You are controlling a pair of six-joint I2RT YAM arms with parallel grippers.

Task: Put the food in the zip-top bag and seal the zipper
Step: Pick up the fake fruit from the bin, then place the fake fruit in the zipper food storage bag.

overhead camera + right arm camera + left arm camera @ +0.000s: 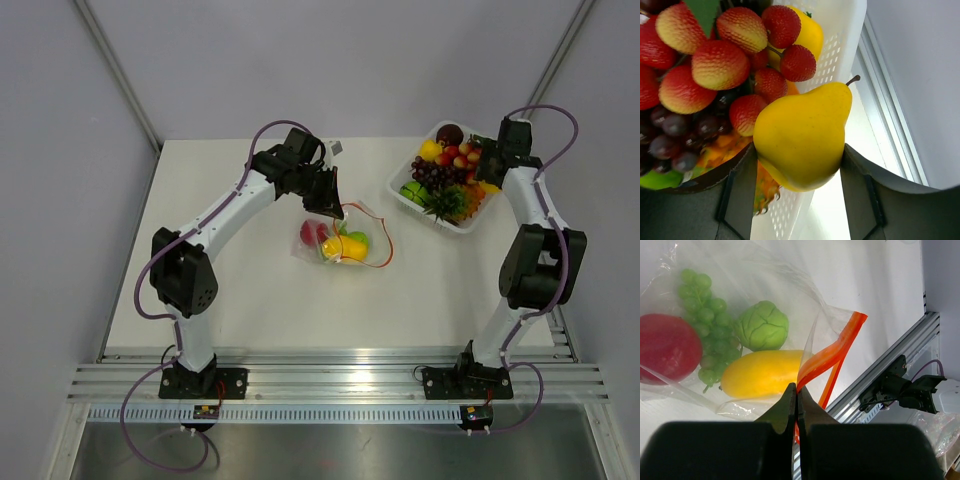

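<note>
Left gripper: jaws pressed together on the zipper near one end, holding up the lip of the zip-top bag. Bag lies mid-table with food inside: red, green and yellow pieces. Right gripper is clamped on a yellow pear at the white tray, well apart from the bag. Likely risks: thin strip slips from the pinch and the mouth collapses; glossy pear squirts free; the one-point hold leaves a narrow opening. Table white and smooth; grey walls; aluminium rail at the near edge.
</note>
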